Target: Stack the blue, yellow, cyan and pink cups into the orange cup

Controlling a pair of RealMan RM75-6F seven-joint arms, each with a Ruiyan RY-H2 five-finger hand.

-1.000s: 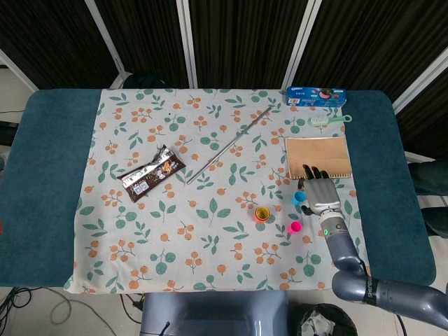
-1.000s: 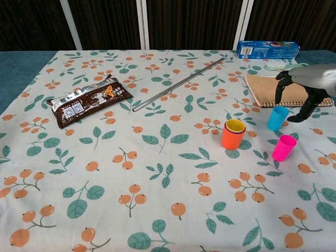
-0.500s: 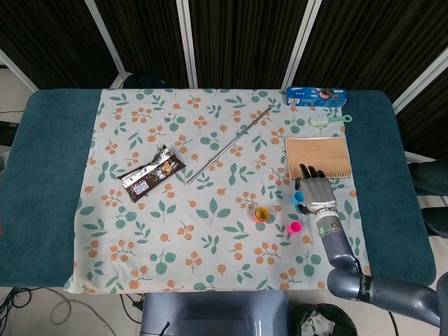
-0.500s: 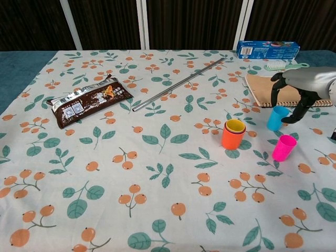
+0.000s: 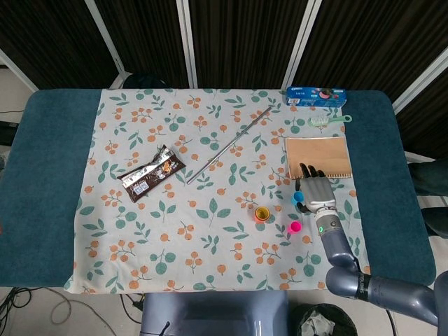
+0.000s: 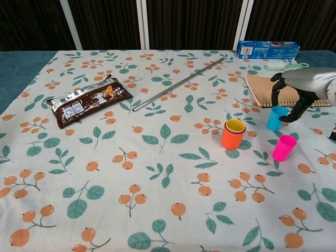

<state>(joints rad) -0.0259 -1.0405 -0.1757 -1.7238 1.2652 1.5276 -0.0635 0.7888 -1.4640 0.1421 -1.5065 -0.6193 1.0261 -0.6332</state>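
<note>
The orange cup [image 6: 231,138] stands upright right of the table's middle, with the yellow cup [image 6: 235,125] nested inside it; the same orange cup [image 5: 262,214] shows in the head view. No separate blue cup shows. The cyan cup [image 6: 276,118] stands to its right, and the pink cup [image 6: 284,147] stands nearer the front. My right hand [image 6: 297,88] hovers just over the cyan cup [image 5: 297,198], its fingers spread on either side of the rim and holding nothing. In the head view the right hand [image 5: 316,193] partly hides that cup. My left hand shows in neither view.
A brown notebook [image 6: 263,88] lies right behind the hand. A green brush [image 6: 283,65] and a blue box [image 6: 268,50] sit at the back right. A metal rod [image 6: 178,84] lies diagonally mid-table, with a dark snack wrapper [image 6: 89,101] to the left.
My right hand has shifted slightly left and closer over the cyan cup. The cups have not moved.
</note>
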